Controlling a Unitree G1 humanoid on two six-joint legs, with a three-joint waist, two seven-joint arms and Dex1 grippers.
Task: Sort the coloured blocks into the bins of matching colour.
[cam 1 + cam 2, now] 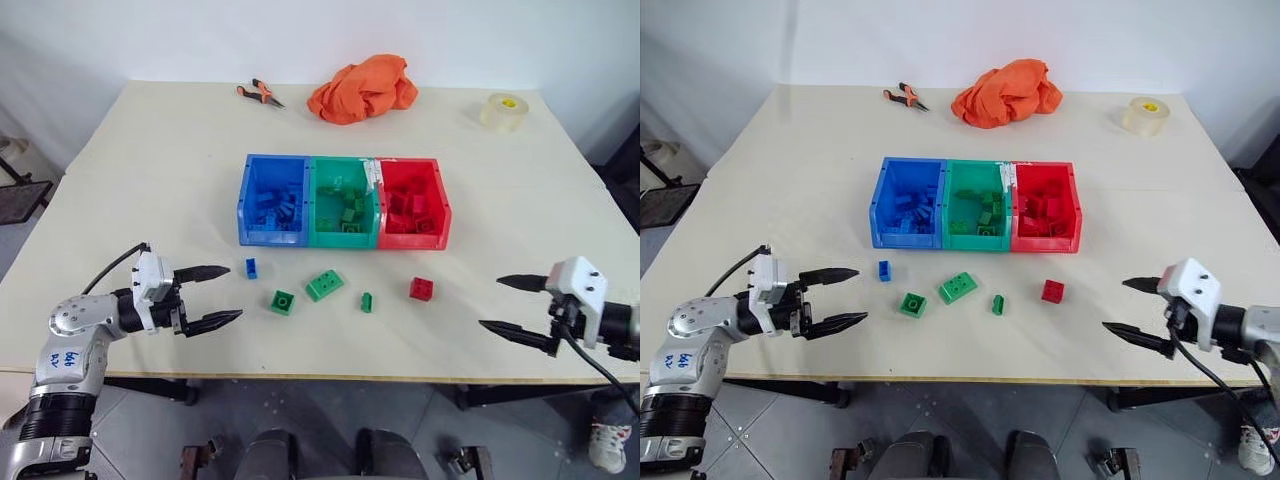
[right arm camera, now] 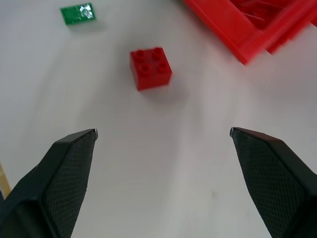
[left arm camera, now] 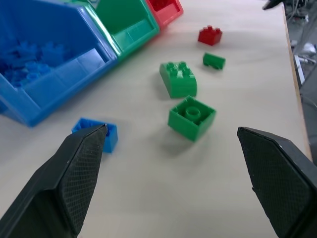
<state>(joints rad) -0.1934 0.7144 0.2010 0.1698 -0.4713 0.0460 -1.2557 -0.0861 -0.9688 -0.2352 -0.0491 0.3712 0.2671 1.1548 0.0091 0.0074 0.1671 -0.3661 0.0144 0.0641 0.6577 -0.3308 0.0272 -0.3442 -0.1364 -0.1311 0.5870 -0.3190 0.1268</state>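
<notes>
though tiny, red block point(image 2: 150, 68) seemingly four-studded

Head eyes look down over the table point(image 1: 150, 150); wrist cameras sit close (both catch the red block point(image 2: 150, 67)).

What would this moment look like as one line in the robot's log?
left gripper: open, empty | right gripper: open, empty | loose on table: blue block, three green blocks, red block | bins: part filled
</notes>
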